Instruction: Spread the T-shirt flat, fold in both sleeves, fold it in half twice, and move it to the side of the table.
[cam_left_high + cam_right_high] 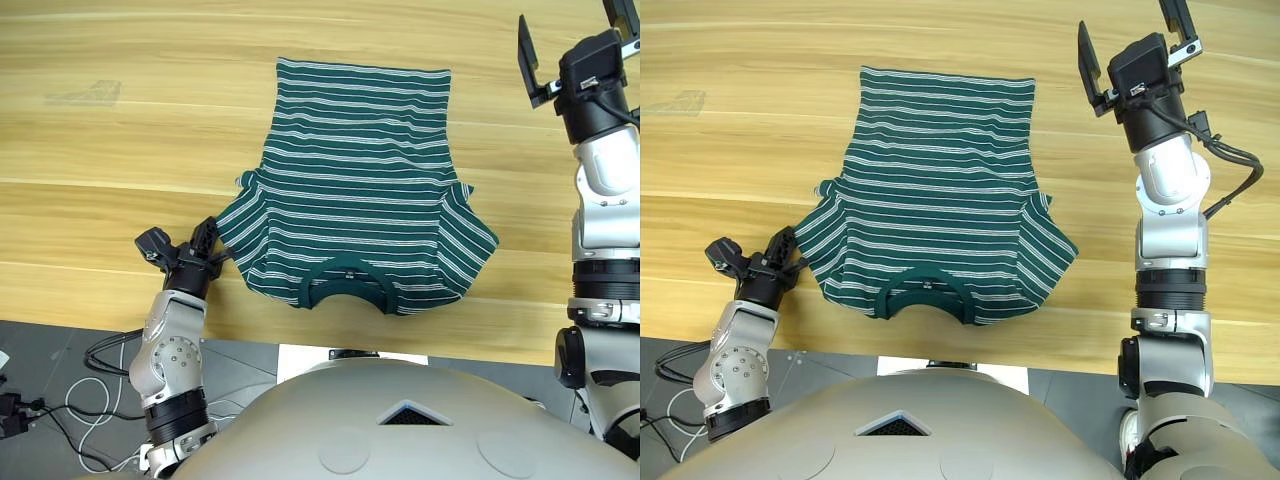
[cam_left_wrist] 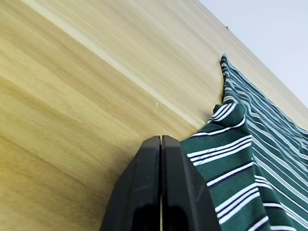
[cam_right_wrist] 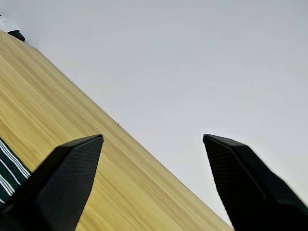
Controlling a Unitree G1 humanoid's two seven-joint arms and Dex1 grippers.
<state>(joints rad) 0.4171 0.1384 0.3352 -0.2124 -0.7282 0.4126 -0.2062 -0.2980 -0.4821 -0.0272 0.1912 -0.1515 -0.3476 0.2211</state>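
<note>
Here, lower left, the left gripper (image 2: 161,142) sits closed tight against the T-shirt's (image 1: 355,190) sleeve edge, while upper right the right gripper (image 1: 1132,38) gapes wide, empty, above the table (image 1: 120,150).

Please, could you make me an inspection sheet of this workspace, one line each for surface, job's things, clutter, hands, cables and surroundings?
Surface: wooden table, with a faint mark at its far left.
Job's things: striped T-shirt spread out, collar toward the robot, not yet folded.
Clutter: nothing seen.
Hands: left hand shut at the edge of the left sleeve; cannot tell whether it pinches cloth. Right hand open, right of the T-shirt, holding nothing.
Cables: loose cables on the floor at the left.
Surroundings: grey floor before the table.
</note>
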